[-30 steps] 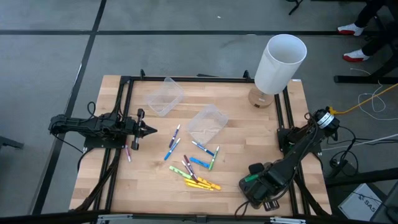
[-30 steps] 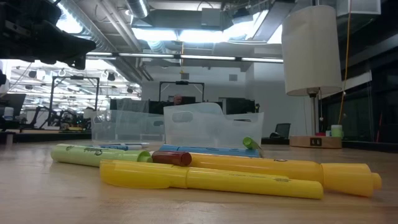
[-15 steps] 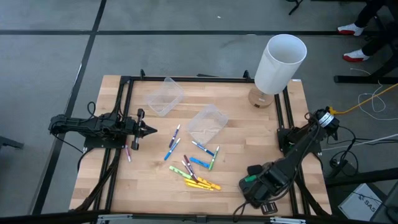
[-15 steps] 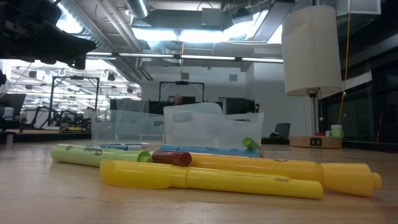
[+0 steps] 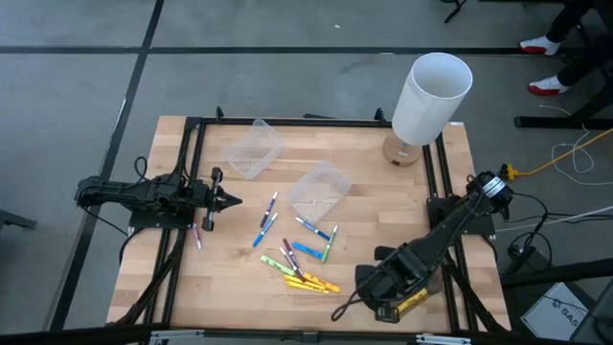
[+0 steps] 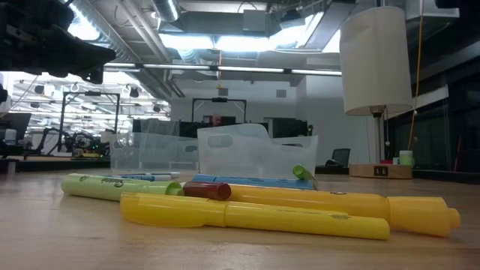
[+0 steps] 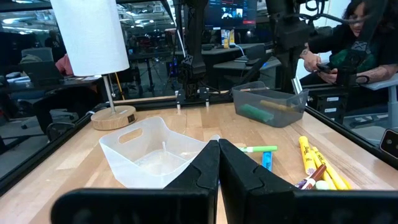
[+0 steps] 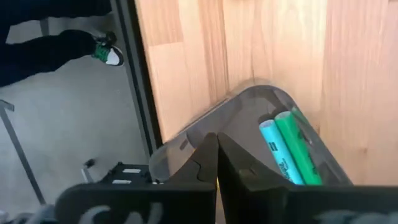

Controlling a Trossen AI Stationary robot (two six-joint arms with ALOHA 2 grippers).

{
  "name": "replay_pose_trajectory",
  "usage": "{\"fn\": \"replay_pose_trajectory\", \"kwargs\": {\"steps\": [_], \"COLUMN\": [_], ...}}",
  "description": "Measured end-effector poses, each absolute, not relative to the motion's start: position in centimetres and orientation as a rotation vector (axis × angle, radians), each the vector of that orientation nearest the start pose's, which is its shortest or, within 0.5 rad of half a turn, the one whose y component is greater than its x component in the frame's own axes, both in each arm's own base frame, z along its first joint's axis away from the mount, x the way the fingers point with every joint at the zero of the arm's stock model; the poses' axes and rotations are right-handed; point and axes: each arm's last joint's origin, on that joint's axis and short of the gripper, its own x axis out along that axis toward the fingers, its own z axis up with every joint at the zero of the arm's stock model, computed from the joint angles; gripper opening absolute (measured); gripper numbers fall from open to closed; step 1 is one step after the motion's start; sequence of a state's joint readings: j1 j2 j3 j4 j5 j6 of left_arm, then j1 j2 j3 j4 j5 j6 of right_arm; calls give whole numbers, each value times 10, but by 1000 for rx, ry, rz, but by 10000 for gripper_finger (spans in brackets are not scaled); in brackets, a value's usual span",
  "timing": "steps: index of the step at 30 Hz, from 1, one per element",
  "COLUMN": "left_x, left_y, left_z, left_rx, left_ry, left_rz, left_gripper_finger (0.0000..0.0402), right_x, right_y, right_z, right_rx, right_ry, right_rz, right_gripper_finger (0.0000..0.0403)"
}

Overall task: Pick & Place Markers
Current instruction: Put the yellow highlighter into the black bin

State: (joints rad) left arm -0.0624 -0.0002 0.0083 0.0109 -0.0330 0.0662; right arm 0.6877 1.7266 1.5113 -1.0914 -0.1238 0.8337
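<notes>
Right wrist view: tub (image 8: 249,109) apparently with at least three markers (image 8: 287,149)

Grey concrete floor (image 5: 287,86) with dark lines running through it around the light wood counter (image 5: 364,163). Big white lamp (image 5: 431,96) on a wooden base in the far corner. Low view shows an open ceiling with ducts (image 6: 142,41) and bright strip lights (image 6: 217,41), plus desks and monitors (image 7: 227,12) further back.
</notes>
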Motion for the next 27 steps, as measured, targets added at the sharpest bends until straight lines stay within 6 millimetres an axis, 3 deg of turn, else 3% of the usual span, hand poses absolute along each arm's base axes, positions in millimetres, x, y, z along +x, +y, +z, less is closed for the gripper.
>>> {"fn": "replay_pose_trajectory", "kwargs": {"steps": [9,18,27], "left_x": [97,97,97], "left_y": [-5,-5,-5], "left_z": [167,167,168], "left_rx": [65,65,65], "left_ry": [-21,-21,-21], "left_rz": [-29,-29,-29], "left_gripper_finger": [4,4,4], "right_x": [289,327,361], "right_y": [223,232,228], "right_z": [278,278,269], "right_rx": [430,430,418], "right_ry": [1439,1364,1320], "right_rz": [12,-10,-50], "right_gripper_finger": [2,1,2]}}
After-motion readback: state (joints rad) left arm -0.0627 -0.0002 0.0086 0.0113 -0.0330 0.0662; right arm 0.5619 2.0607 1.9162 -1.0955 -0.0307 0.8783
